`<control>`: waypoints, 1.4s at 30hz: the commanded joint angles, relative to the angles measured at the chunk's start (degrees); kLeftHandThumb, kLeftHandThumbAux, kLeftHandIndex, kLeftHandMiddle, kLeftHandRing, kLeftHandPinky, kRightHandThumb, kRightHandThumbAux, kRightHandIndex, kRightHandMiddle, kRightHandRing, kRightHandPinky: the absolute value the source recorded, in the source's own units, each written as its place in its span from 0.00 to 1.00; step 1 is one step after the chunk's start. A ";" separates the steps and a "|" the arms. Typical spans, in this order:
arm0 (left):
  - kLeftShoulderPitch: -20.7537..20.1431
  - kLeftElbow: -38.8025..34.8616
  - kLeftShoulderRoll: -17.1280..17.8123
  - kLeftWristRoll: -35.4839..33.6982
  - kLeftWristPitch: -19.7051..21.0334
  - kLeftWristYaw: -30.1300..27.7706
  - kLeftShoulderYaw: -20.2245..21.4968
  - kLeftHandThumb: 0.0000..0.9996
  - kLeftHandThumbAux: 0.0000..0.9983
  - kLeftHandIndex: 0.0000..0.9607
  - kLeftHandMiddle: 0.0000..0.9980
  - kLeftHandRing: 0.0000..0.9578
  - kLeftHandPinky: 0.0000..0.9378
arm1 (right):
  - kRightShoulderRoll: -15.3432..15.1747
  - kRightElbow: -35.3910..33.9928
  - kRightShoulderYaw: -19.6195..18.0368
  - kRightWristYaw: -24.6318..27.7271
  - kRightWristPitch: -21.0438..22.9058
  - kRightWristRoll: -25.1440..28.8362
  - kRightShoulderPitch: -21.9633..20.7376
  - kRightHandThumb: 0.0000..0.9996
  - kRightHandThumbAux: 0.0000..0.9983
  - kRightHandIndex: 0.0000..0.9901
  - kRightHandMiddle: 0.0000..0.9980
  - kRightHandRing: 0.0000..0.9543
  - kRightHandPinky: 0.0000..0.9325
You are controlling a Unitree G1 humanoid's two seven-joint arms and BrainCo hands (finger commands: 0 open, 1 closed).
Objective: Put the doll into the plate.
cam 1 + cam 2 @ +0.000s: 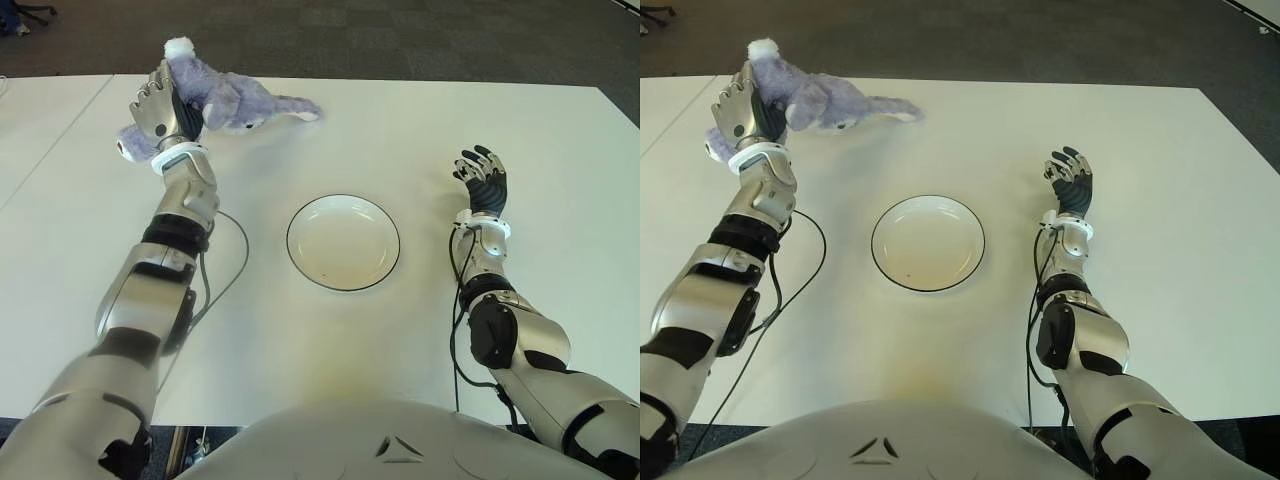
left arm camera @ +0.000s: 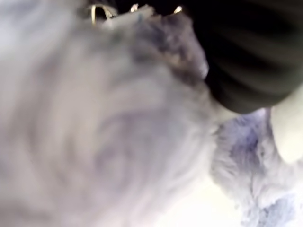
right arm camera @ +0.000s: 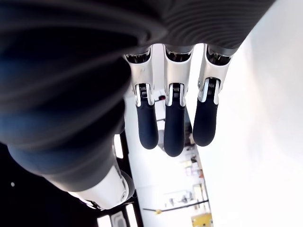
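While the left robot hand [image 1: 160, 112] curls its fingers around the purple plush doll [image 1: 232, 98] at the far left of the white counter [image 1: 420, 330], the doll's head end stretches toward the right; whether it touches the counter cannot be told. The white, dark-rimmed plate [image 1: 343, 242] lies at the counter's centre, well apart from the doll. To the right of the plate, the right robot hand [image 1: 483, 178] shows its fingers spread, holding nothing.
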 commanded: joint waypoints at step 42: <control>17.83 -55.61 0.71 29.60 0.39 -14.38 -3.35 0.86 0.66 0.42 0.56 0.89 0.92 | 4.56 8.29 -0.47 -1.42 7.42 0.53 12.04 0.46 0.87 0.26 0.35 0.40 0.43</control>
